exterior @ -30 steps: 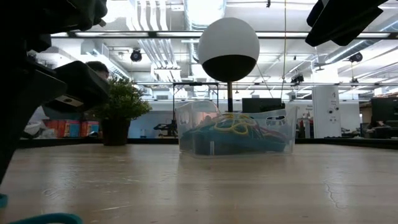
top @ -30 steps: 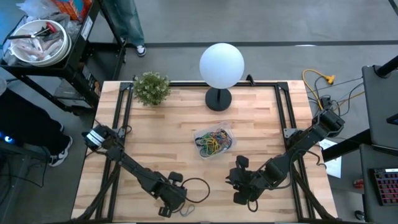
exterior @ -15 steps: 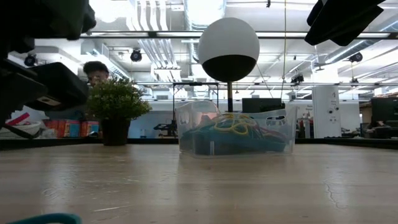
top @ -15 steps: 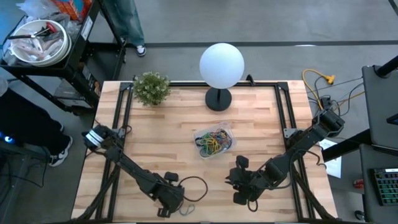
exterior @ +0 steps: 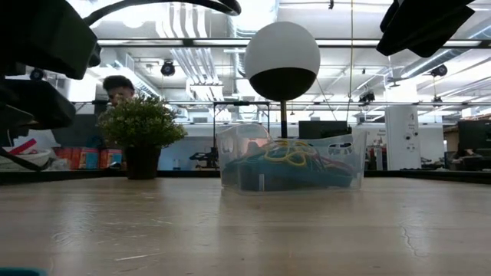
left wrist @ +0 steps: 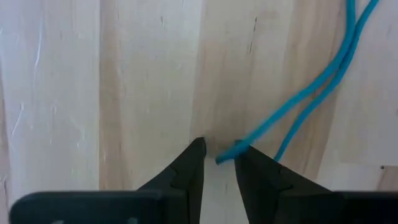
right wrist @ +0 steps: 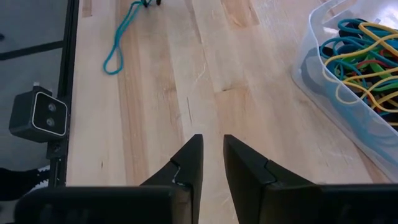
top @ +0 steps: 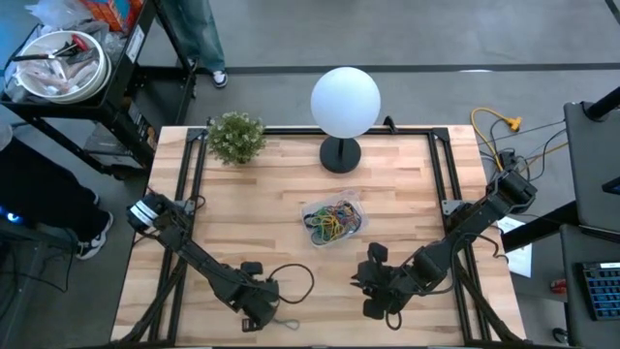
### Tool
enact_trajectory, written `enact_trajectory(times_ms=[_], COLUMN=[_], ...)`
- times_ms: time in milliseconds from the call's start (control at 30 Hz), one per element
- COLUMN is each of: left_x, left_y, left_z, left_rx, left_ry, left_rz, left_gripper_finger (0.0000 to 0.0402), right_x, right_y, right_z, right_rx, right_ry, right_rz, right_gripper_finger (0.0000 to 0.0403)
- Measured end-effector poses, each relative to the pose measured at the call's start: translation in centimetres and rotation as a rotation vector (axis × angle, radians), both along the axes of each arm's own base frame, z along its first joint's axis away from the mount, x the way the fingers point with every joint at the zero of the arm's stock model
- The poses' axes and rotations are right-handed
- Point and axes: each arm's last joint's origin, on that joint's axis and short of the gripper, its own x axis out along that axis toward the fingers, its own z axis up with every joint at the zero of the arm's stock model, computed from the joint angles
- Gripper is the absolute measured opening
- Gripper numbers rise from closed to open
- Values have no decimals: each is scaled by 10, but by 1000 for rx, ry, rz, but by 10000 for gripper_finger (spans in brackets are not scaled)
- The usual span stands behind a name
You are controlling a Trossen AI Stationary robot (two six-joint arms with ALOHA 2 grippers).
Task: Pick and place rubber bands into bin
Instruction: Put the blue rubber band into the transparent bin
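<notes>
The blue rubber band (left wrist: 311,87) runs off the left wrist view's edge.

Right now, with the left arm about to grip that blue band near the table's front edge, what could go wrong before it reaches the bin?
1. The left tool is about to pinch only one end of the blue rubber band; it could slip free.
2. The rest of the loop lies on the table and may drag or snag when lifted.
3. The bin is already piled with bands, so the dangling loop might catch its rim or land outside.

Open-plan lab: exposed ceiling ducts (exterior: 184,54) (industrial), equipment racks (top: 102,87) beside table.
</notes>
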Motion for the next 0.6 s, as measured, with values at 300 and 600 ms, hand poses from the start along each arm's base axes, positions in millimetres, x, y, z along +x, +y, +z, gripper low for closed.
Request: enact_trajectory(times_ms=[300, 600], left_x=[0, 4], left_y=[0, -2], left_z=[0, 12], left_rx=[3, -10], left_ry=[-2, -39], left_rz=[5, 5], left_gripper_finger=[46, 2], right_x=[0, 0], right_y=[0, 0], right_z=[0, 0], right_rx=[2, 2], right_ry=[0, 0], right_rz=[-2, 0], right_gripper_finger=[59, 59])
